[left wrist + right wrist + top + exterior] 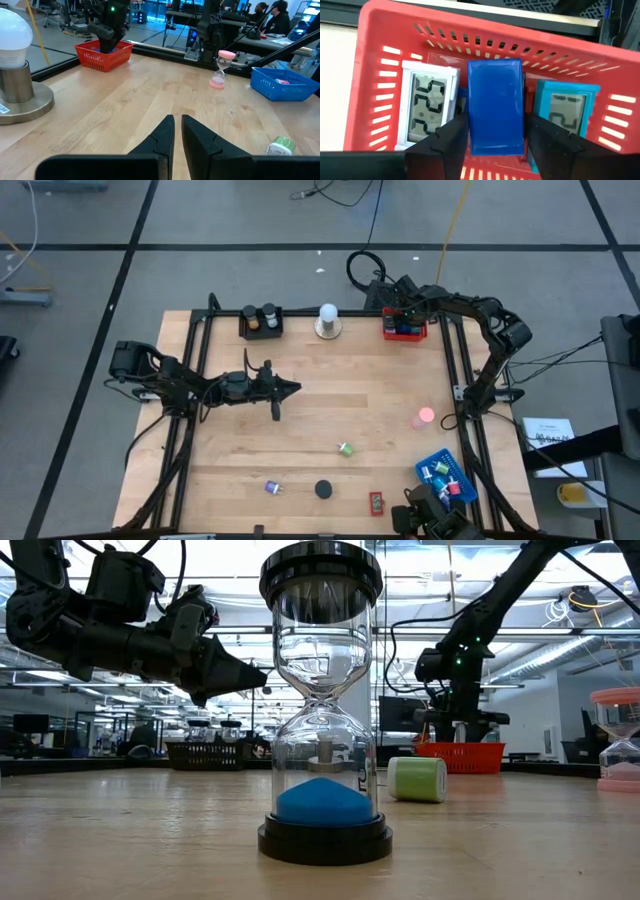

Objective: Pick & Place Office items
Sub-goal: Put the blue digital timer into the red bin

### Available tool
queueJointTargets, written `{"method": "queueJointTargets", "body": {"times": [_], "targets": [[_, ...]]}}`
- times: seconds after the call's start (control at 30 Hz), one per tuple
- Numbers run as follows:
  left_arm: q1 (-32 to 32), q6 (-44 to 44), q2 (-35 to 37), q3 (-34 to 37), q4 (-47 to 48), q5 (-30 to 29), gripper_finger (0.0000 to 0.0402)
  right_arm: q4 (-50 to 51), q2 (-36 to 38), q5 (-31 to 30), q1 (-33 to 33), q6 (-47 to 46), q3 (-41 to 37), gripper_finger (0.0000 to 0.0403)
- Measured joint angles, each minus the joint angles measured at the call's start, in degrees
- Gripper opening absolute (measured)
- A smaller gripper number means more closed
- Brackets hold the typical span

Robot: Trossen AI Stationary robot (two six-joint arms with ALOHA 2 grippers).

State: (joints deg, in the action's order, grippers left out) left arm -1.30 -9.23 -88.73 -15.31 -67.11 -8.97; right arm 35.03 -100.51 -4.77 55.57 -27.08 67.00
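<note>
My right gripper [403, 320] reaches down into the red tray [405, 332] at the table's far right and is part open around a flat blue rectangle [496, 100]. That rectangle lies between a white clock [427, 105] and a teal clock [565, 112] in the tray. My left gripper [290, 388] is shut and empty, hovering above the table's left middle, pointing right. Loose on the wood stand a pink hourglass [425, 417], a green roll [345, 448], a purple clip [272, 488], a black hourglass [323, 489] and a red rectangle [376, 502]. My right gripper straddles the blue rectangle with its two fingers, one by each long edge [472, 127], toward the end nearer the wrist. The fingers come from above, pointing down into the red tray.
A black tray [262, 322] with two cylinders and a white knob on a round base [327, 322] stand along the far edge. A blue tray [447, 477] with small items sits at the near right corner. Bare wood stretches across the table's middle.
</note>
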Motion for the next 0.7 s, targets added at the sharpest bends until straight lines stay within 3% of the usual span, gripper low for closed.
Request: {"method": "queueJointTargets", "body": {"times": [0.23, 0.4, 0.57, 0.7], "targets": [[0.0, 0.0, 0.0, 0.0, 0.0, 0.0, 0.0042, 0.2, 1.2, -0.6, 0.0, 1.9, 0.0, 0.0210], [0.0, 0.0, 0.0, 0.0, 0.0, 0.0, 0.0042, 1.2, 7.3, -2.9, -0.2, 5.5, 0.0, 0.0213], [0.0, 0.0, 0.0, 0.0, 0.0, 0.0, 0.0042, 2.1, 16.4, -2.8, -2.1, 10.3, -1.3, 0.0169], [0.0, 0.0, 0.0, 0.0, 0.0, 0.0, 0.0042, -6.6, 22.2, -2.4, -4.0, 11.4, -9.2, 0.0102]]}}
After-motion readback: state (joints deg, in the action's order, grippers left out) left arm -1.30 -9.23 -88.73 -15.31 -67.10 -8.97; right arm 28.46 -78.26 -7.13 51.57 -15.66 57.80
